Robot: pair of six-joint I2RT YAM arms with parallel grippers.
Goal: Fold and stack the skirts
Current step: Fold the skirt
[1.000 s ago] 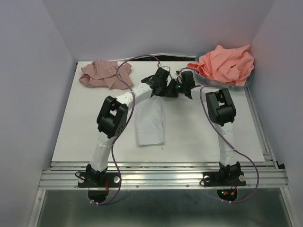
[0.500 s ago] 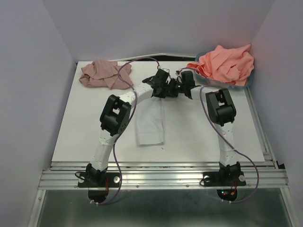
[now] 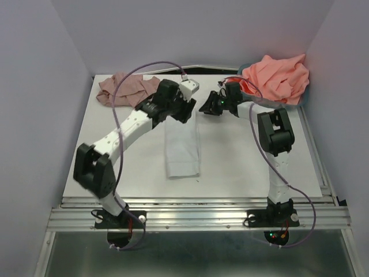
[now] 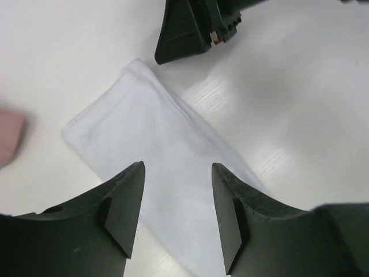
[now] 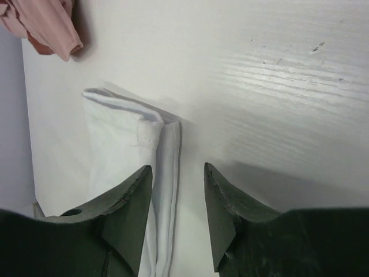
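White-blue skirt (image 3: 183,147), top view: folded cloth strip flat on white tabletop (image 3: 230,158), far end beneath left jaws.
Left wrist: left jaws wide, empty, skirt under gap.
Right wrist: right jaws parted, empty, skirt ahead-left.

The pale white skirt (image 3: 183,147) lies flat in the middle of the worktop (image 3: 248,164), folded into a long narrow strip. The mauve-pink skirt (image 3: 124,89) sits crumpled at the far left corner. The coral skirt (image 3: 277,78) is heaped at the far right.
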